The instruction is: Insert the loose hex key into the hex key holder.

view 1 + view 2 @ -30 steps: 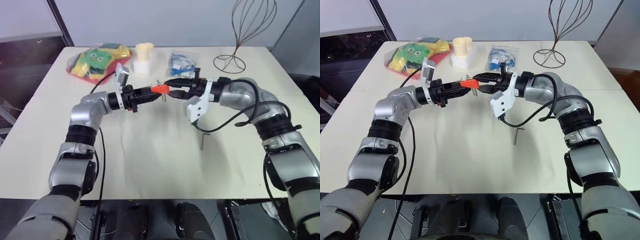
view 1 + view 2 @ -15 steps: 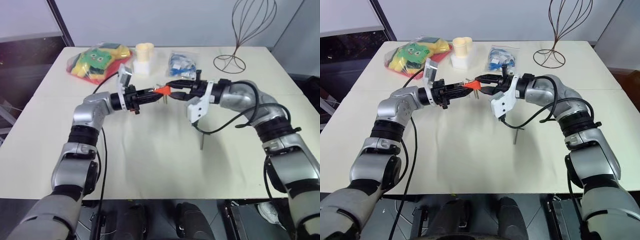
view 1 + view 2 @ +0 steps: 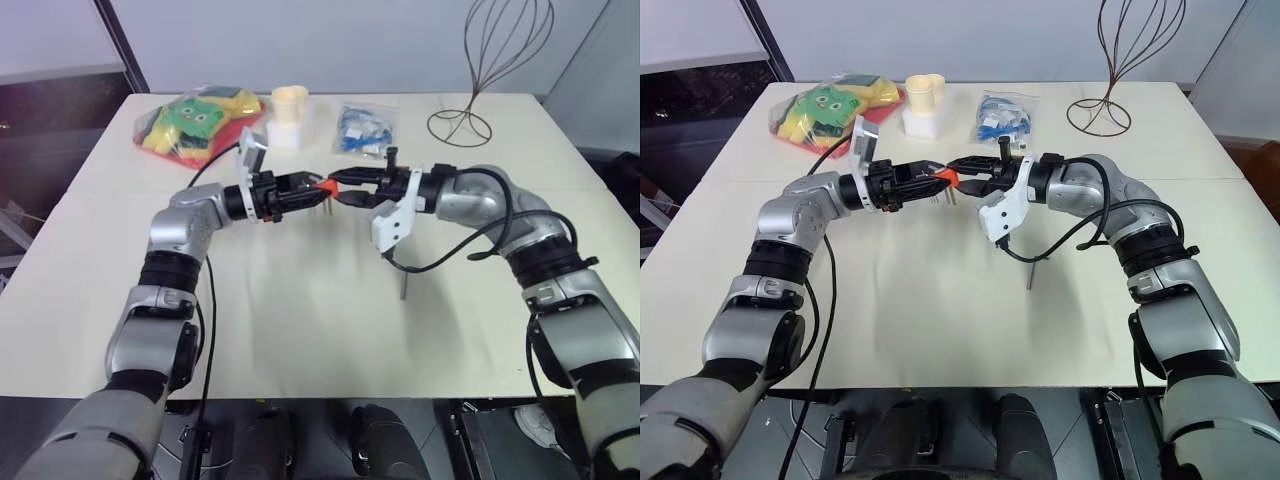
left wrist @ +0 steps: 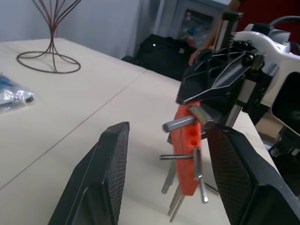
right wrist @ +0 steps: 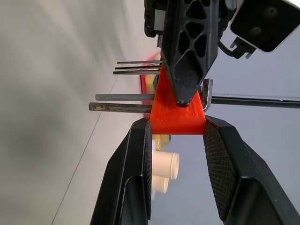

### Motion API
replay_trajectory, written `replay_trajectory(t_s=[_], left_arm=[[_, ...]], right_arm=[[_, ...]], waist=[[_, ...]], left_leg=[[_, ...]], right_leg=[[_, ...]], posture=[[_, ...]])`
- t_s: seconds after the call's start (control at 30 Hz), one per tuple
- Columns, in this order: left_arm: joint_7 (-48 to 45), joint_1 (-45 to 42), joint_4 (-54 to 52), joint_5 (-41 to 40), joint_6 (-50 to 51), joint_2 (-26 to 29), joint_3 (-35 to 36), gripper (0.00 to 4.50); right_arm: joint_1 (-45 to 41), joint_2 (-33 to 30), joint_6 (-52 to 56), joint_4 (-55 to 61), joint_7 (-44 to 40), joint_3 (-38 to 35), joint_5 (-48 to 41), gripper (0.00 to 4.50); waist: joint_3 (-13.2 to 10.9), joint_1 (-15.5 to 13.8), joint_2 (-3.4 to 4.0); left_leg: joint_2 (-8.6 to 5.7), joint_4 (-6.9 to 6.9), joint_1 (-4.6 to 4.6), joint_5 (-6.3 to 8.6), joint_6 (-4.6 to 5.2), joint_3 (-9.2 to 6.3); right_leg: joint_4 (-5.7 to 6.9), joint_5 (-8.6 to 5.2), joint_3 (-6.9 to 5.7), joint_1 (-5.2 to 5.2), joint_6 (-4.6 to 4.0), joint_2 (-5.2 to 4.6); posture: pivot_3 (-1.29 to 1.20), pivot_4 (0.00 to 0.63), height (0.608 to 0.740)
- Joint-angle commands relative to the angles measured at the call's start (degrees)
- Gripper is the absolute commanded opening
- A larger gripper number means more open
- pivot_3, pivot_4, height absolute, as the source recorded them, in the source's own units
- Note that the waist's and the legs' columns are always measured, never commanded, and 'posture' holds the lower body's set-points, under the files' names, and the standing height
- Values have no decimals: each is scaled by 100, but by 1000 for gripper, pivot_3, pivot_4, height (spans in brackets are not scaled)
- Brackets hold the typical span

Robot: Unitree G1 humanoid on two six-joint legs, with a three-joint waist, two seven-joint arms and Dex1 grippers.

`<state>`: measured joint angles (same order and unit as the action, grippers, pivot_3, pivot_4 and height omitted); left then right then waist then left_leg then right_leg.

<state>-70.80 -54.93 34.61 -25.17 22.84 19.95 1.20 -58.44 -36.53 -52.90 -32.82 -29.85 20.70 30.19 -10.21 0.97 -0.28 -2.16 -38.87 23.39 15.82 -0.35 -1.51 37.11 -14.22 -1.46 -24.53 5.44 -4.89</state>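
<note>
My right gripper clamps the orange holder; my left gripper stands released around it, seemingly untouching.

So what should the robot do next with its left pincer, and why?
Probably close the left pincer on the hex key holder. Its fingers stand open either side of the block, while the right pincer clamps it. The loose hex key lies on the table, so the freed right pincer could then fetch it.

Orange holder midair; loose key on table, apparently.
</note>
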Motion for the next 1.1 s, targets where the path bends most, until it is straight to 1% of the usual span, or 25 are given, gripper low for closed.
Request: replay_trajectory(t_s=[0.03, 0.17, 0.2, 0.27, 0.3, 0.33, 0.37, 0.4, 0.47, 0.57, 0.67, 0.7, 0.73, 0.83, 0.87, 0.97, 1.03, 1.1], left_arm=[[3, -39, -205, 1, -109, -28, 41, 2636], [-9, -36, -220, -4, -90, -56, 54, 2636], [-13, -31, -226, -13, -85, -63, 60, 2401], [-2, -23, -241, -35, -66, -82, 75, 1725], [1, -19, -253, -42, -59, -90, 78, 1299], [5, -15, -263, -41, -58, -96, 77, 720], [7, -14, -272, -43, -52, -101, 81, 270], [3, -7, -287, -49, -43, -101, 82, 130], [6, -1, -299, -51, -38, -100, 80, 17], [52, 7, -316, -4, -60, -94, 63, 17], [77, 3, -315, 25, -86, -89, 75, 17], [87, 5, -323, 28, -90, -88, 82, 0], [95, 6, -327, 34, -96, -85, 89, 0], [118, 16, -338, 46, -109, -76, 98, 0], [125, 22, -344, 47, -113, -71, 98, 0], [136, 74, -438, 80, -138, -18, 78, 0], [93, 136, -559, 138, -206, 91, 47, 0], [37, 242, -798, 206, -302, 246, -2, 0]], right_arm=[[-58, 31, 10, 199, 66, -105, -162, 1023], [-43, 39, 29, 228, 63, -110, -175, 1023], [-42, 41, 35, 239, 66, -115, -179, 1023], [-40, 49, 49, 267, 63, -120, -190, 1023], [-36, 51, 52, 278, 60, -120, -196, 1023], [-32, 50, 55, 285, 56, -118, -199, 1023], [-27, 48, 61, 294, 50, -115, -204, 1023], [-21, 44, 68, 307, 46, -113, -209, 1023], [-11, 41, 86, 328, 36, -113, -215, 1023], [15, 29, 125, 361, -9, -111, -260, 1023], [92, 4, 176, 405, -212, -105, -502, 1023], [120, -1, 189, 436, -261, -121, -588, 2084], [137, -4, 200, 471, -322, -127, -662, 2492], [168, -10, 248, 584, -374, -168, -719, 4062], [181, -20, 271, 623, -362, -185, -693, 4450], [338, -223, 455, 806, -517, -219, -671, 4450], [591, -465, 876, 948, -803, -340, -887, 4450], [991, -630, 2133, 1196, -1237, -673, -1398, 4450]], waist=[[0, 0, 0], [0, 2, 0], [0, 2, 0], [0, 1, 0], [0, 0, 0], [0, -3, 0], [0, -1, 0], [0, 0, 0], [0, 1, 0], [0, 0, 0], [0, -2, 0], [0, -1, 0], [0, 1, 0], [0, 2, 0], [0, 2, 0], [0, -14, 0], [0, -31, 0], [0, -37, -1]], left_leg=[[0, 0, 0, 0, 0, 0], [0, 0, 0, 0, 0, 0], [0, 0, 0, 0, 0, 0], [0, 0, 0, 0, 0, 0], [0, 0, 0, 0, 0, 0], [0, 0, 0, 0, 0, 0], [0, 0, 0, 0, 0, 0], [0, 0, 0, 0, 0, 0], [0, 0, 0, 0, 0, 0], [0, 0, 0, 0, 0, 0], [0, 0, 0, 0, 0, 0], [0, 0, 0, 0, 0, 0], [0, 0, 0, 0, 0, 0], [1, -1, 0, 0, 0, 0], [1, -1, 0, 0, 0, 0], [0, -1, 0, 0, 0, 0], [0, -1, 0, 0, 0, -2], [-1, -3, 0, 1, 2, -4]], right_leg=[[0, 0, 0, 0, 0, 0], [0, 0, 0, 0, 0, 0], [0, 0, 0, 0, 0, 0], [0, 0, 0, 0, 0, 0], [0, 0, 0, 0, 0, 0], [0, 0, 0, 0, 0, 0], [0, 0, 0, 0, 0, 0], [0, 0, 0, 0, 0, 0], [0, 0, 0, 0, 0, 0], [0, 0, 0, 0, 0, 0], [0, 0, 0, 0, 0, 0], [0, 0, 0, 0, 0, 0], [0, 0, 0, 0, 0, 0], [0, 0, 0, 0, 0, 0], [0, 0, 0, 0, 0, 0], [0, 0, 0, 0, 0, 0], [0, 0, 0, 3, 0, 0], [-2, 0, -1, 9, 0, -1]], posture=[[0, 150, 740], [0, 150, 740], [0, 150, 740], [0, 150, 740], [0, 150, 740], [0, 150, 740], [0, 150, 740], [0, 150, 740], [0, 150, 740], [0, 150, 740], [0, 150, 740], [0, 150, 740], [0, 150, 740], [0, 150, 740], [0, 150, 740], [0, 150, 740], [0, 150, 740], [0, 150, 740]])
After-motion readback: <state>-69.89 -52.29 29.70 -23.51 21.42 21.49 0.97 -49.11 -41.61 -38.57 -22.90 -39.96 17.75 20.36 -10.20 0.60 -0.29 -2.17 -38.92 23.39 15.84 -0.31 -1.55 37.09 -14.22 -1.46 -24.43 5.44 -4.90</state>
